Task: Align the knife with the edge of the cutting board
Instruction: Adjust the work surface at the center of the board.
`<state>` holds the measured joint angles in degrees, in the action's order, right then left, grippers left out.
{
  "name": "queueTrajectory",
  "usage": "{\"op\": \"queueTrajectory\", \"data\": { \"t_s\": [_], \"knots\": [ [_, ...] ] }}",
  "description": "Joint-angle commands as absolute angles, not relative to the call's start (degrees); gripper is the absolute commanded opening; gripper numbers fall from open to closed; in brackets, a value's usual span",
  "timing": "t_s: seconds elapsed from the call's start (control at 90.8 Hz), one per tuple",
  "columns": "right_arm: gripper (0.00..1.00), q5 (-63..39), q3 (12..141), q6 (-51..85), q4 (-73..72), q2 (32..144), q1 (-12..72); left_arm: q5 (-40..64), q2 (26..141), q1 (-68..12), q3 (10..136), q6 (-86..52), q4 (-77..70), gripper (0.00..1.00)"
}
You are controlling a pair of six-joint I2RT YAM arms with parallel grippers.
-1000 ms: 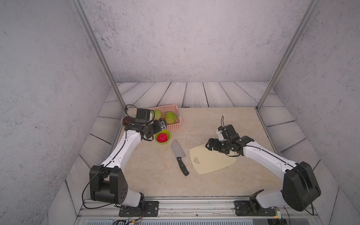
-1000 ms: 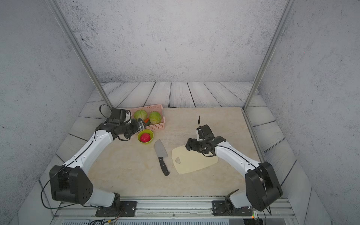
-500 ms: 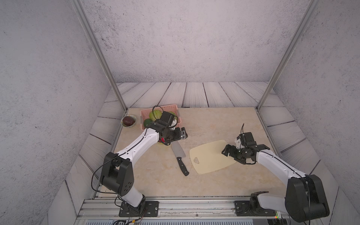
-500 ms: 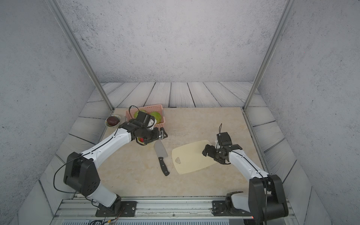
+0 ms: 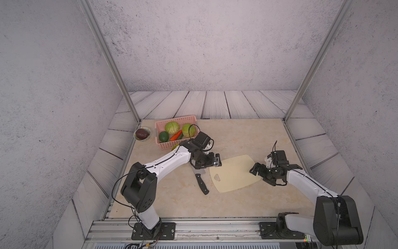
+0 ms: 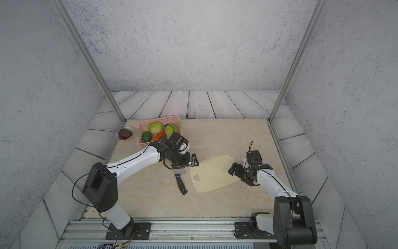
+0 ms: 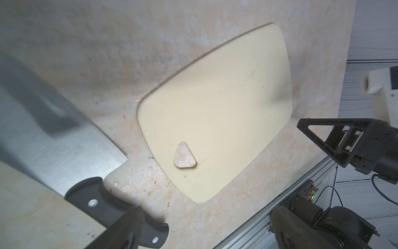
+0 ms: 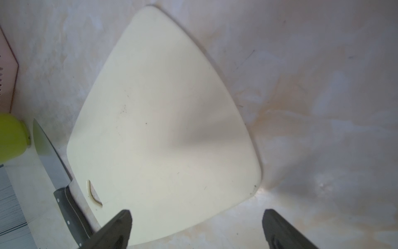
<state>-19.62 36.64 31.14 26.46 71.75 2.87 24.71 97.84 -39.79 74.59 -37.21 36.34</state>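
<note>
Both arms have shifted in the last second. Left gripper [image 5: 215, 161] has swung in from the basket side and now hangs over the knife [image 5: 202, 185]. Its jaws are spread wide and empty, and one finger [image 7: 122, 228] shows above the black handle in the wrist view. Right gripper [image 8: 197, 212] has backed off the cutting board [image 5: 234, 172] toward 3 o'clock, jaws parted wide with nothing held (it looks finished with the board).

Knife lies flat on the table [image 5: 247, 138] along the board's 9 o'clock edge, the short one by the triangular hole [image 5: 217, 177]. Blade points toward 11, handle toward 5. A thin strip of table shows between knife and board. The two lines run close to parallel, judged by eye. In both top views the left gripper hides most of the blade. Likely step: the left arm takes over to fine-tune the knife.

Around:
- Pink basket [image 5: 175, 119] of vegetables [image 5: 171, 127] at 11 o'clock.
- Small bowl [image 5: 148, 130] with a dark fruit [image 5: 141, 134] at 10.
- Lime-green bowl [image 8: 10, 138] just off the blade tip, which could crowd any push toward 11.
</note>
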Motion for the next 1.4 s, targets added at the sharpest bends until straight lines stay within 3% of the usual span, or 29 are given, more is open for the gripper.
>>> {"op": "queueTrajectory", "data": {
  "t_s": [0.0, 0.969, 1.387],
  "knots": [
    [0.99, -20.18, 36.37, 29.81, 26.3, 71.03, 2.03, 27.21, 99.21, -41.33, 73.32, -39.65, 35.08, 0.98],
    [0.99, -22.5, 31.36, 30.34, 21.77, 72.78, 2.76, 26.3, 108.11, -42.28, 73.97, -41.81, 36.74, 0.98],
    [0.99, -17.51, 41.96, 29.24, 28.43, 77.36, 2.69, 26.27, 109.22, -42.28, 73.79, -42.45, 36.21, 0.98]
  ]
}}
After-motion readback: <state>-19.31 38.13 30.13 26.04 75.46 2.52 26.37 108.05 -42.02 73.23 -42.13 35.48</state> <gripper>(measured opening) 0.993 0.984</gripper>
